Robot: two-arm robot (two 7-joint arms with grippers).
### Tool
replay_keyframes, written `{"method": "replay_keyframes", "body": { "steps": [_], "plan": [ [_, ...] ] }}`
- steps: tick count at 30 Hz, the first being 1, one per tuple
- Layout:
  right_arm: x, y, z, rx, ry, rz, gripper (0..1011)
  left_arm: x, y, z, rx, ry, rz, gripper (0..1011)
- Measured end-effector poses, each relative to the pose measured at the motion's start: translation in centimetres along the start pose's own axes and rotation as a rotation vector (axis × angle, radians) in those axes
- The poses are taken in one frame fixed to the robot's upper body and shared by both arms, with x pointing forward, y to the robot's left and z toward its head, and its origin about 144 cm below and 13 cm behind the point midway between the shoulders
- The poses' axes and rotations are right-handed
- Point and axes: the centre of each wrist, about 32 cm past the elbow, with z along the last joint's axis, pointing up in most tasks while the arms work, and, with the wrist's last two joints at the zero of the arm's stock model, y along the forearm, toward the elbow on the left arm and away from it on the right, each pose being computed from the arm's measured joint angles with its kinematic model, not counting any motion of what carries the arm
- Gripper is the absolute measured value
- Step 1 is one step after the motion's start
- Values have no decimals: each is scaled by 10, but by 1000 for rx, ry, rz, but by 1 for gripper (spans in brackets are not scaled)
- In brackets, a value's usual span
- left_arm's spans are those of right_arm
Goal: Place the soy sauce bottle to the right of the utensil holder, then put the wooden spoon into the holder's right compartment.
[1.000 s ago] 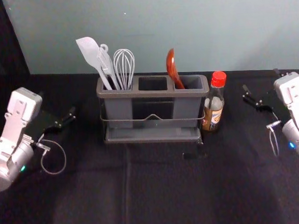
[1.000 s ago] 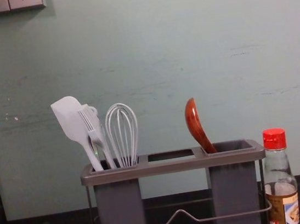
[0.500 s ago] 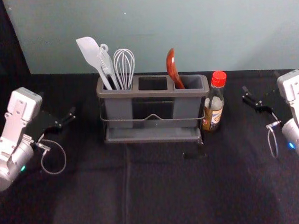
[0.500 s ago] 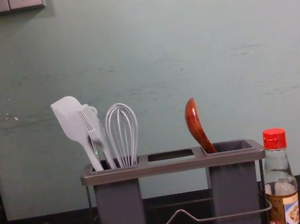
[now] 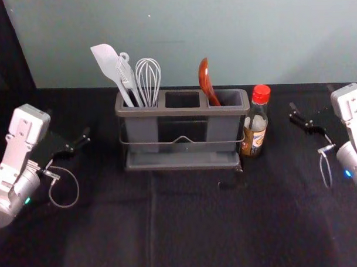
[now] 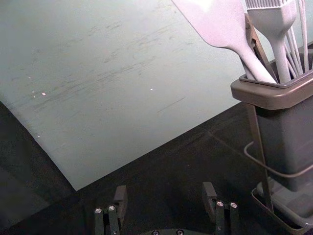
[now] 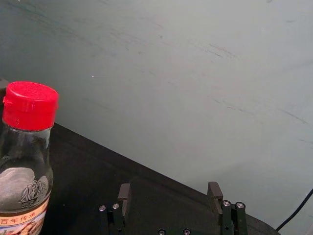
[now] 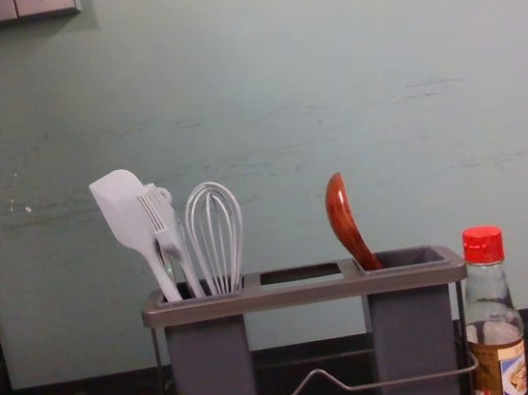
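On the black cloth [image 5: 193, 227] stands the utensil holder [image 5: 182, 111], its foot cropped in the chest view. Well left, the left gripper [image 5: 69, 122] is spread; right, the right gripper [image 5: 311, 96] too, both hard to make out. The soy sauce bottle [image 5: 255, 134] stands just right of the holder; the wooden spoon [image 5: 206, 83] leans in its right compartment [image 5: 231, 98], lower end hidden.

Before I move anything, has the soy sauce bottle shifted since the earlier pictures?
No, not in any direction; the soy sauce bottle stands just right of the utensil holder, as before.
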Motion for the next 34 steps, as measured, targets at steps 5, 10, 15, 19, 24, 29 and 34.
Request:
{"method": "replay_keyframes", "body": {
  "steps": [5,10,15,19,24,29,34],
  "plan": [
    [0,0,0,0,-1,0,1003,0,0,0,0,0,0,1005],
    [0,0,0,0,-1,0,1002,0,0,0,0,0,0,1005],
    [0,0,0,0,-2,-1,1002,0,0,0,0,0,0,1005],
    [0,0,0,0,-2,-1,1003,0,0,0,0,0,0,1005],
    [0,0,0,-1,-2,-1,1002,0,0,0,0,0,0,1005],
    [0,0,0,-1,-2,-1,1002,0,0,0,0,0,0,1005],
    [0,0,0,-1,-2,-1,1003,0,0,0,0,0,0,1005]
  ]
}}
